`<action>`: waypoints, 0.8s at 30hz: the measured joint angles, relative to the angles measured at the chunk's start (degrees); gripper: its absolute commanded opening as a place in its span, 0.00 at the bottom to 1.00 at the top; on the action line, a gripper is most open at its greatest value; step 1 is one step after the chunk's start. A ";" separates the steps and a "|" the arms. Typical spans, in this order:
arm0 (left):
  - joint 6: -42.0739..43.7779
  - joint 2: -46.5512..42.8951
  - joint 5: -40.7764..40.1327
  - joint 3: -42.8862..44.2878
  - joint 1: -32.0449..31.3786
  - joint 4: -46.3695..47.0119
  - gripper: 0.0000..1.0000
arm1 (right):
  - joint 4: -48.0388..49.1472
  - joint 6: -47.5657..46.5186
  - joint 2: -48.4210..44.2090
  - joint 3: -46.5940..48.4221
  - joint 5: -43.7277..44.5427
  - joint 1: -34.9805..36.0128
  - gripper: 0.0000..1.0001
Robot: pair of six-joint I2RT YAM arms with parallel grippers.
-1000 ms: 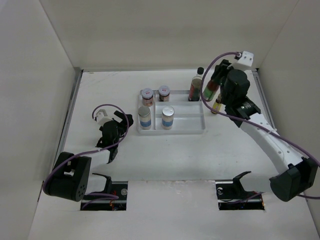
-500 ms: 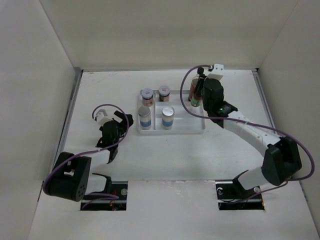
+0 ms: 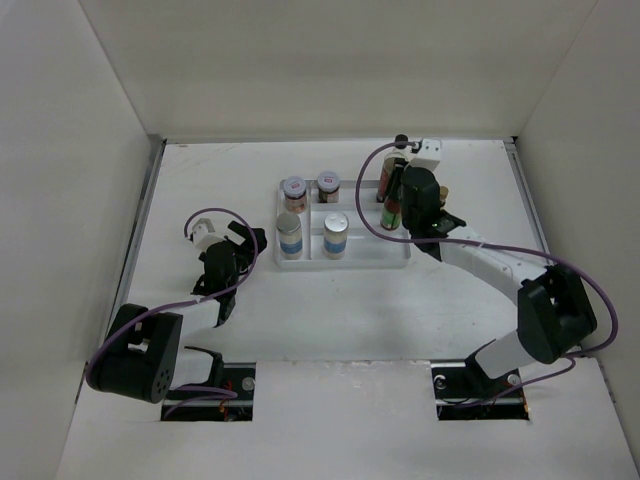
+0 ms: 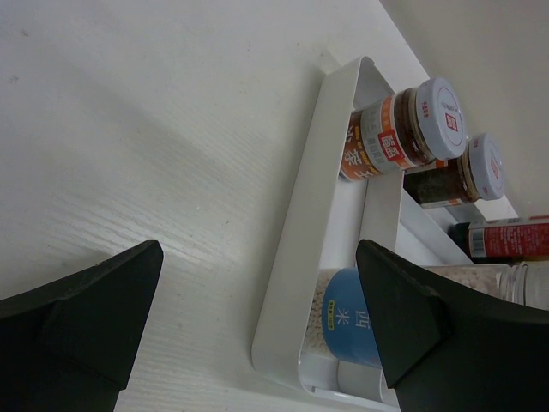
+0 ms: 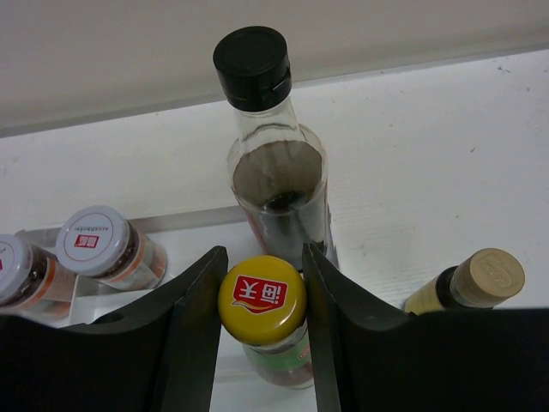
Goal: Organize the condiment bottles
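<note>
We log a white table carrying our landmark, the white tiered plastic tray; all places are given from it. The left gripper sits off the tray's left end, apart from it and facing its side wall, fingers spread wide with nothing between them. The right gripper is over the tray's right end, its fingers clamped on either side of the yellow-capped red sauce bottle, which is upright; we cannot tell whether its base rests on the tray. The tall dark glass bottle with a black cap stands at the tray's back right, just behind the sauce bottle. Two silver-lidded, blue-labelled glass jars stand in the front tier, left and centre. Two short reddish-brown spice jars stand side by side in the back tier, left and centre. The tiny yellow bottle with a tan cap stands on the table just outside the tray's right end.
</note>
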 measured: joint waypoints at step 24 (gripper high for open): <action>-0.07 0.02 0.07 0.00 0.00 0.02 1.00 | 2.27 -0.09 0.33 -0.59 1.40 -0.02 0.23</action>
